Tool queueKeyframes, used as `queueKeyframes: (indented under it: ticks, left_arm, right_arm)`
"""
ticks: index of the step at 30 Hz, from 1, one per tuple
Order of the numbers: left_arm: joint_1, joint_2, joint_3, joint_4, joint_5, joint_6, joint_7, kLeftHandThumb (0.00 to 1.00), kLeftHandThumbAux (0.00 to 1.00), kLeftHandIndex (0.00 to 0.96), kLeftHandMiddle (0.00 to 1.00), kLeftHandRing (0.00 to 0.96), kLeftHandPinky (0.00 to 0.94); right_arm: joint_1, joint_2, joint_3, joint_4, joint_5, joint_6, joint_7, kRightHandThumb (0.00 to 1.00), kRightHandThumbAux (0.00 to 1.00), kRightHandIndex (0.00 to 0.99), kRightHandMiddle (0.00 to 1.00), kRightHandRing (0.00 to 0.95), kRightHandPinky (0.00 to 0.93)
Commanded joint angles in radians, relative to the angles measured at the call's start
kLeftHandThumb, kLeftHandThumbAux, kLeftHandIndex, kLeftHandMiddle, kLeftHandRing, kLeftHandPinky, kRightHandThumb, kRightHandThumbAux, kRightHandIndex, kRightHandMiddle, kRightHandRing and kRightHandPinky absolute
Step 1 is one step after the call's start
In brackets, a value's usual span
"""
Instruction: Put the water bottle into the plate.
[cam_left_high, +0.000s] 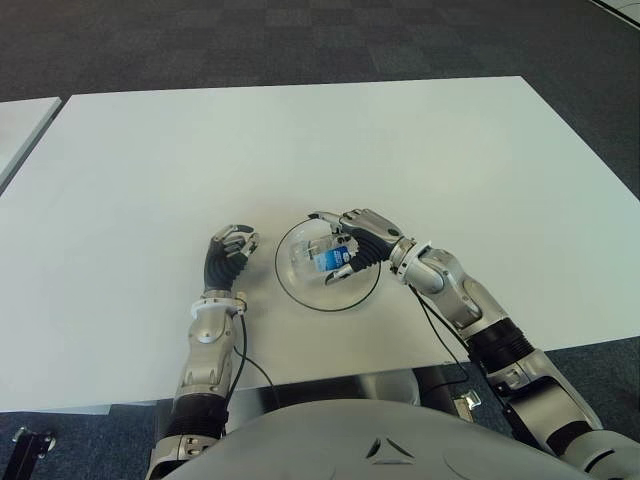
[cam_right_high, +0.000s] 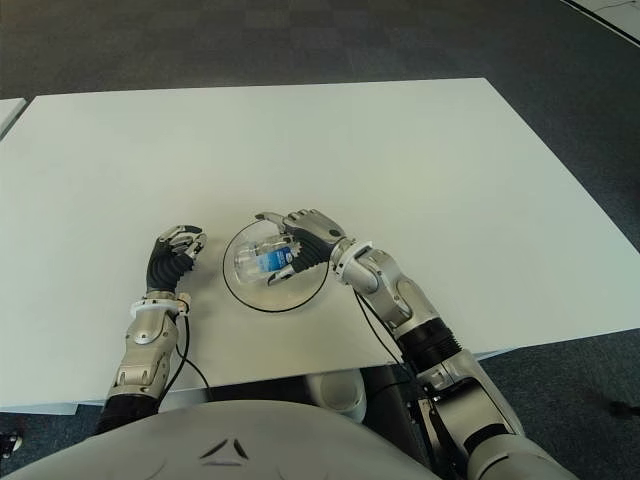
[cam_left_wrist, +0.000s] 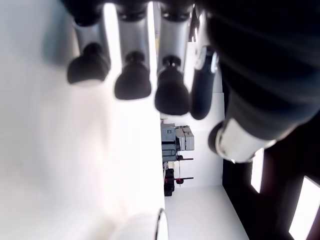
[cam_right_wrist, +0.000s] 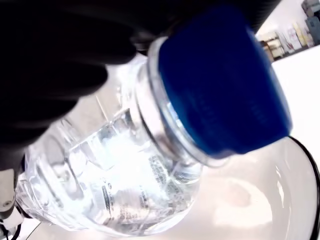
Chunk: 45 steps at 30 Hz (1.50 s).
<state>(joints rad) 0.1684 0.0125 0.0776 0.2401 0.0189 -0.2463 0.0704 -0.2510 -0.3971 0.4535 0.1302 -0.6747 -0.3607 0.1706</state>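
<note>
One water bottle (cam_left_high: 327, 258), clear plastic with a blue label and a blue cap, lies on its side inside the plate (cam_left_high: 300, 292), just below the centre of the left eye view. In the right wrist view the bottle (cam_right_wrist: 130, 185) fills most of the picture, its blue cap toward the upper right and its ribbed, water-filled body toward the lower left, with the pale plate and its dark rim curving along the right edge behind it. The plate is a shallow round dish, pale inside with a thin dark rim.

The right hand (cam_left_high: 360, 238) reaches in from the lower right and is draped over the bottle, fingers curled around its upper side and one finger stretched toward the plate's far rim. It appears to be gripping the bottle, though whether the bottle's weight already sits on the plate or hangs from the fingers I cannot tell for sure.

The left hand (cam_left_high: 229, 253) shows just left of the plate, apart from its rim, with its fingers (cam_left_wrist: 132, 80) curled loosely and holding nothing.

Both forearms come up from the bottom of the frame across the white table (cam_left_high: 300, 140), which spans most of the view; dark carpet (cam_left_high: 300, 40) runs along the top edge.
</note>
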Motion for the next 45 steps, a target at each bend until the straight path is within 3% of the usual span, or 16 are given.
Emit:
queueKeyframes:
  ticks: [1, 10, 23, 40, 45]
  left_arm:
    - [0.017, 0.001, 0.009, 0.038, -0.004, 0.038, 0.004, 0.713, 0.711, 0.438, 0.801, 0.816, 0.831]
    - [0.017, -0.001, 0.013, 0.04, -0.008, 0.035, 0.002, 0.713, 0.711, 0.438, 0.806, 0.822, 0.838]
    - [0.016, -0.003, 0.017, 0.04, -0.014, 0.032, -0.007, 0.713, 0.71, 0.437, 0.806, 0.824, 0.839]
    - [0.018, -0.002, 0.017, 0.041, -0.014, 0.021, -0.009, 0.714, 0.71, 0.437, 0.806, 0.823, 0.838]
    - [0.019, -0.005, 0.017, 0.039, -0.011, 0.019, -0.003, 0.713, 0.71, 0.438, 0.807, 0.823, 0.836]
  right_arm:
    - [0.004, 0.012, -0.016, 0.018, 0.011, -0.042, -0.063, 0.0, 0.5, 0.0, 0.0, 0.0, 0.0]
    - [0.024, 0.046, -0.047, 0.05, 0.041, -0.105, -0.183, 0.0, 0.389, 0.0, 0.0, 0.0, 0.0]
    - [0.027, 0.068, -0.067, 0.11, -0.011, -0.218, -0.387, 0.0, 0.248, 0.0, 0.0, 0.0, 0.0]
    - [0.002, 0.066, -0.056, 0.163, -0.165, -0.275, -0.657, 0.0, 0.257, 0.0, 0.0, 0.0, 0.0]
    - [-0.005, 0.075, -0.049, 0.184, -0.245, -0.26, -0.797, 0.0, 0.278, 0.0, 0.0, 0.0, 0.0]
